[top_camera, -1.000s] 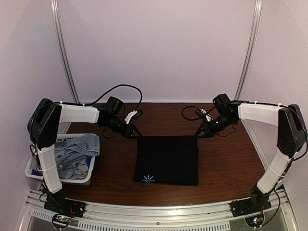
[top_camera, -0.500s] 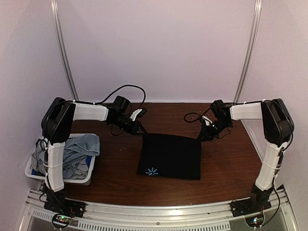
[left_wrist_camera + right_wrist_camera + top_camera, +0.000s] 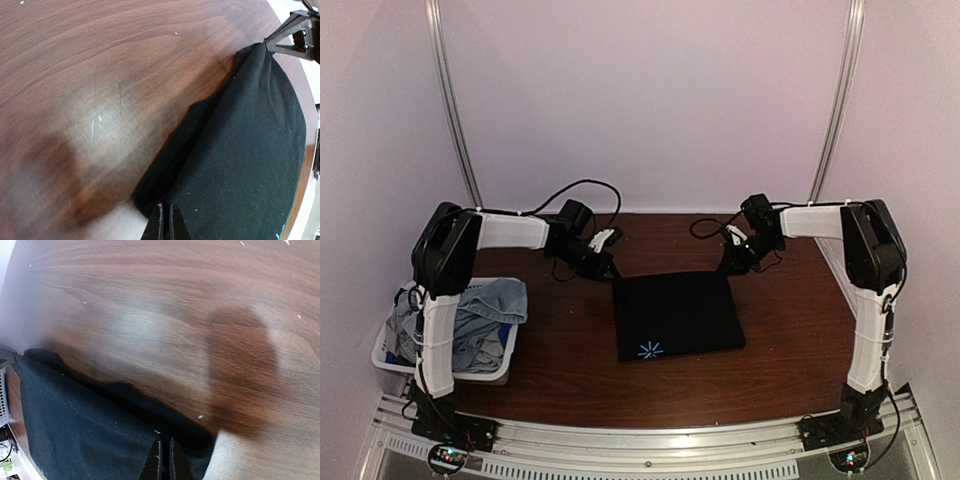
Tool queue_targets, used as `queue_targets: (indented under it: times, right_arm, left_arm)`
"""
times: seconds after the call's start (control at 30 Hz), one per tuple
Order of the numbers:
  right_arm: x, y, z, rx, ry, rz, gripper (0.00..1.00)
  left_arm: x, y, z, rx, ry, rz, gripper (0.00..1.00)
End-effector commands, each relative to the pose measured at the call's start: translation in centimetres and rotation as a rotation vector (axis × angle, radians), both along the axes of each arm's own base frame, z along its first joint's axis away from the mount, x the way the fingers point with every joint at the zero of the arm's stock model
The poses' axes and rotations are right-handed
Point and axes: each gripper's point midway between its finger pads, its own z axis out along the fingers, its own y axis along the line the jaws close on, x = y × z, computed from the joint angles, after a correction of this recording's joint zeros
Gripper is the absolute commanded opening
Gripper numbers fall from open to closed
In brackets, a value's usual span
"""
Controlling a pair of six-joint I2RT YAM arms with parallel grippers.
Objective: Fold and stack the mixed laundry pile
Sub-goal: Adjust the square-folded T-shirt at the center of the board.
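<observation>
Since a second ago the black shirt (image 3: 675, 315) has slid away from the near edge of the table (image 3: 550, 385) and turned a little, so its starburst mark (image 3: 651, 350) now sits farther back and farther right; both arms have drawn in toward the back with it. Nearest the arm bases, bare brown tabletop lies in front of the shirt; the shirt itself lies as a folded dark rectangle, slightly askew, its near edge slanting up to the right, with the light-blue starburst at its near-left corner. Well to the left of the shirt and apart from it stands the white slatted basket (image 3: 386, 362), partly behind the left arm's lower link; a light-blue denim piece (image 3: 492, 303) is heaped in it and hangs over the rim on the side facing the shirt. At the shirt's far-left corner the left gripper (image 3: 610, 273) is pinched tight on the cloth; the left wrist view shows its fingertips (image 3: 156, 225) pressed together over the shirt's edge. At the shirt's far-right corner the right gripper (image 3: 727, 268) is likewise clamped on the fabric, which rises into a small peak there; its fingertips (image 3: 156, 460) are closed on the dark hem. Beyond the shirt lies a strip of bare wood, then the pale wall (image 3: 650, 100).
</observation>
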Motion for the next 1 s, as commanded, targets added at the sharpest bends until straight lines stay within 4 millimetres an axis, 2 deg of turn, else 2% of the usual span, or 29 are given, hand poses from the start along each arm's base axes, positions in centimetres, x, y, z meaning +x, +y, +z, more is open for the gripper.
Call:
queue_targets:
  times: [0.0,0.1,0.17,0.23,0.37,0.47,0.53,0.67,0.8,0.83,0.9,0.97]
  right_arm:
    - [-0.6,0.3,5.3,0.028,-0.066,-0.005,0.00]
    - [-1.9,-0.2,7.2,0.028,-0.080,0.010,0.00]
    - [-2.6,-0.9,7.8,0.027,-0.082,0.012,0.00]
    - [-2.9,-1.9,7.4,0.019,-0.076,-0.001,0.00]
    - [-1.8,-4.0,5.5,0.017,-0.045,-0.040,0.00]
    - [-0.2,-4.1,3.6,0.013,-0.032,-0.050,0.00]
    - [0.6,-4.0,1.8,0.006,-0.015,-0.059,0.00]
    - [2.0,-3.6,0.2,0.028,-0.011,-0.092,0.02]
    - [2.7,-3.7,-0.1,0.022,-0.014,-0.114,0.02]
    - [3.0,-3.7,0.2,0.019,-0.019,-0.117,0.03]
    - [3.4,-4.0,1.7,-0.001,-0.029,-0.126,0.25]
    - [3.9,-4.1,4.8,0.007,-0.076,-0.140,0.54]
  left_arm:
    - [-0.4,1.2,4.4,-0.003,-0.101,-0.015,0.00]
    - [-1.0,1.1,6.4,-0.047,-0.130,-0.030,0.00]
    - [-1.2,0.7,7.5,-0.083,-0.140,-0.040,0.00]
    - [-1.1,0.5,7.8,-0.089,-0.145,-0.039,0.00]
    - [-0.1,0.3,6.1,-0.069,-0.126,-0.018,0.00]
    - [1.0,0.3,4.2,-0.038,-0.108,0.019,0.00]
    - [1.8,0.4,2.2,-0.001,-0.086,0.045,0.00]
    - [3.8,1.0,-0.2,0.067,-0.073,0.125,0.02]
    - [6.2,1.3,0.3,0.080,-0.099,0.186,0.10]
    - [6.9,1.2,0.9,0.082,-0.116,0.195,0.18]
    - [7.9,1.8,1.8,0.117,-0.140,0.221,0.32]
    - [8.0,2.1,3.9,0.119,-0.172,0.227,0.52]
